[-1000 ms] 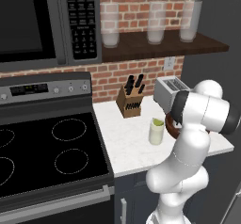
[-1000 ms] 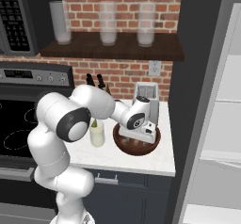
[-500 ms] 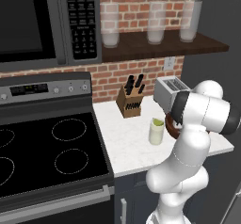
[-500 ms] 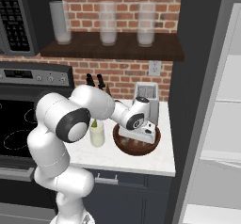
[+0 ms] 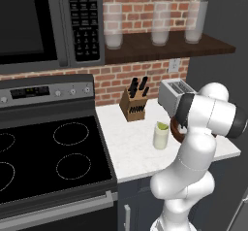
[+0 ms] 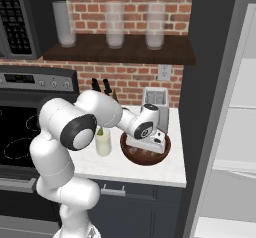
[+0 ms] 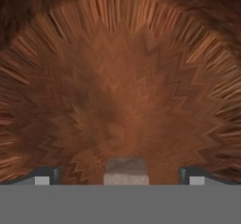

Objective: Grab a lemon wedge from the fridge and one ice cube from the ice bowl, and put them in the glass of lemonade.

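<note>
Ice cube [image 7: 126, 170] square-on between spread end effector [image 7: 120, 175] fingertips, in ice bowl [image 7: 117, 77].

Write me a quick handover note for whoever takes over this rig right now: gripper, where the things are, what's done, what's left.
Gripper: open, down inside the ice bowl, an ice cube between its fingertips, not yet gripped.
Glass of lemonade: on the counter left of the bowl, a lemon wedge already at its rim.
Fridge: open, to the right.
Done: lemon wedge in.
Left: close on the cube, lift it, drop it in the glass.
</note>
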You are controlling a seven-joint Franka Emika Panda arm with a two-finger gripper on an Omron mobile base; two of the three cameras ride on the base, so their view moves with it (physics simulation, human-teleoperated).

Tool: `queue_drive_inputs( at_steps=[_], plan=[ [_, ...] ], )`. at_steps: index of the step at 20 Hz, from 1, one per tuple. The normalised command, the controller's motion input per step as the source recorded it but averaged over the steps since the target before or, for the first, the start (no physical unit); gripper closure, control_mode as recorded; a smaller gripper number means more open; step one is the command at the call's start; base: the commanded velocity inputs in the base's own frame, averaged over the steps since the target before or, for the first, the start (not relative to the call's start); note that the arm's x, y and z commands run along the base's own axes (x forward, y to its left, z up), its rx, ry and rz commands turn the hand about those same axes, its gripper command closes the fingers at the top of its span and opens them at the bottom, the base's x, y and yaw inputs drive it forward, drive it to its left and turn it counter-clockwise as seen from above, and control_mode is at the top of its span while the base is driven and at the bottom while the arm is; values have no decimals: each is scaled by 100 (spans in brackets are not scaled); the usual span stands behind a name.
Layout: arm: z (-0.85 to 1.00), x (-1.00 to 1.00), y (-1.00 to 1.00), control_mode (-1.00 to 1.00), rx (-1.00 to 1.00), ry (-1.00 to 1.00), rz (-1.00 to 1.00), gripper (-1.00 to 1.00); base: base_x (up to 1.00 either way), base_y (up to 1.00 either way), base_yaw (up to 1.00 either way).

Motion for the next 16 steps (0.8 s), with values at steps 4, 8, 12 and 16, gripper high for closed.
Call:
queue_drive_inputs(
  at_steps=[4,8,12,16],
  plan=[
    [-27,0,-2,-100,0,0,0,-100,0,0,0],
    [-5,-11,0,-100,0,0,0,-100,0,0,0],
    [0,-17,0,-100,0,0,0,-100,0,0,0],
    [-2,-5,0,-100,0,0,0,-100,0,0,0]
  ],
)
